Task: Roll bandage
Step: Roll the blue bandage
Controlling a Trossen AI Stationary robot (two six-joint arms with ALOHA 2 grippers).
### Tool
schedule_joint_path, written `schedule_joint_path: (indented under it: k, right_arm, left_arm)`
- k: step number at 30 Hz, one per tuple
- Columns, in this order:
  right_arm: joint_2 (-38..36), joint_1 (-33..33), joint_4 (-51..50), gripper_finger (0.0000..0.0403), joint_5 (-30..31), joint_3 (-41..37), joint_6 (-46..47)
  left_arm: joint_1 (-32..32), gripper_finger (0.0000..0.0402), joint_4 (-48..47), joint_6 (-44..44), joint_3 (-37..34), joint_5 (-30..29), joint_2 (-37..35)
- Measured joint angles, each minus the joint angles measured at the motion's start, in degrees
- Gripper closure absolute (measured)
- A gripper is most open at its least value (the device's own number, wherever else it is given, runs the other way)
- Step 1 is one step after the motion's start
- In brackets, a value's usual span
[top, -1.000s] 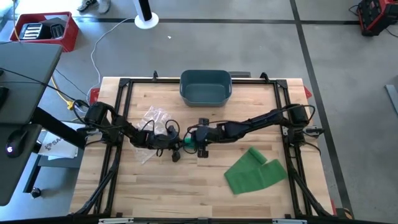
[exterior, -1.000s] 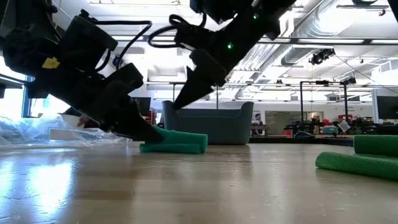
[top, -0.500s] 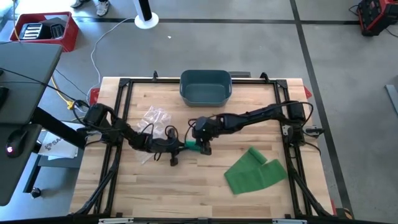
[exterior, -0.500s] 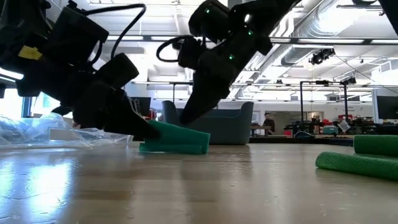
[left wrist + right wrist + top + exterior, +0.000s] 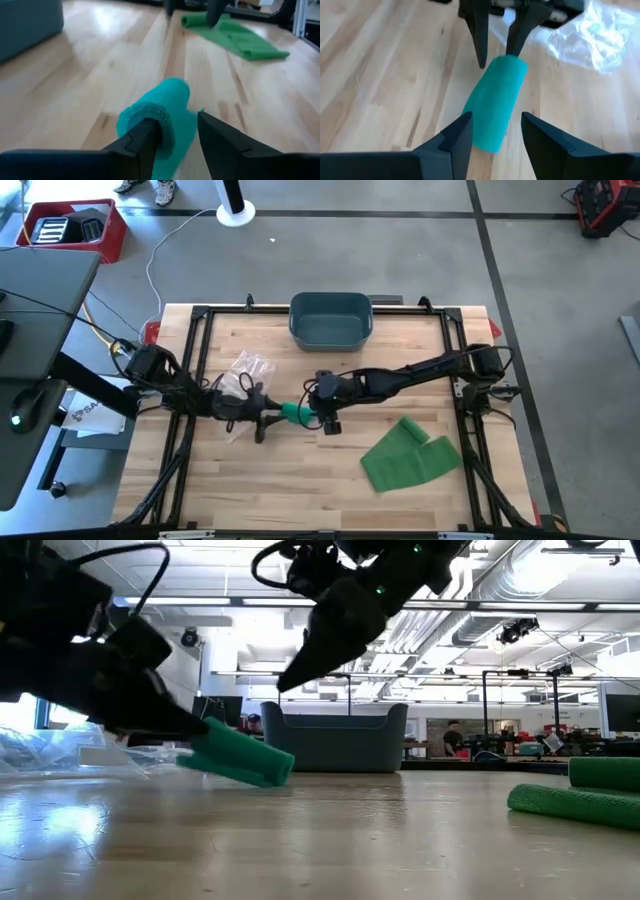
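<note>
A teal bandage roll lies mid-table between my two grippers. My left gripper is at the roll's left end, open, with one finger against that end and the other standing apart beside it. My right gripper hangs open above the roll's right end. In its wrist view its fingers frame the roll without touching it. A second green bandage lies partly unrolled and flat at the near right. My left gripper touches the roll's left end with one finger, coming nearly level from the table's left. The knit edge sits over that fingertip; whether the tip is inside the roll I cannot tell. This end is raised, and the roll's right end rests on the table.
A crumpled clear plastic wrapper lies just behind my left gripper. A grey-blue bin stands at the table's far edge. Black frame rails run along the table's sides.
My left gripper has drawn back toward the table's left edge, and the roll has slid that way with it, its left end now tipped up. My right gripper dipped toward the roll, then rose clear of it.
</note>
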Motion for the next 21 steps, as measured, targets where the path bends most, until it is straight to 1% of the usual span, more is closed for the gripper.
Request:
schedule_joint_path:
  k: [3,7,11,16,21]
  right_arm:
    - [0.6,0.0,1.7,0.0242,0.0,0.0,0.4]
    - [1.3,0.0,4.0,0.0242,-0.3,0.0,2.5]
    - [4.2,-1.2,7.1,0.0242,-4.8,0.0,8.3]
    - [9.9,-3.3,12.7,0.0242,-5.7,0.0,16.7]
    - [11.5,-4.8,14.1,0.0242,-8.3,0.0,18.4]
  left_arm:
    - [0.0,0.0266,-0.5,-2.6,-1.8,0.1,0.0]
    - [-1.2,0.0271,-0.3,-2.9,-2.3,0.3,0.0]
    - [-2.8,0.0286,-3.8,-1.0,-2.3,3.2,0.0]
    - [-4.0,0.0303,-8.9,-3.6,-2.3,1.8,0.0]
    - [-4.8,0.0315,-8.9,-4.9,-2.3,0.7,0.0]
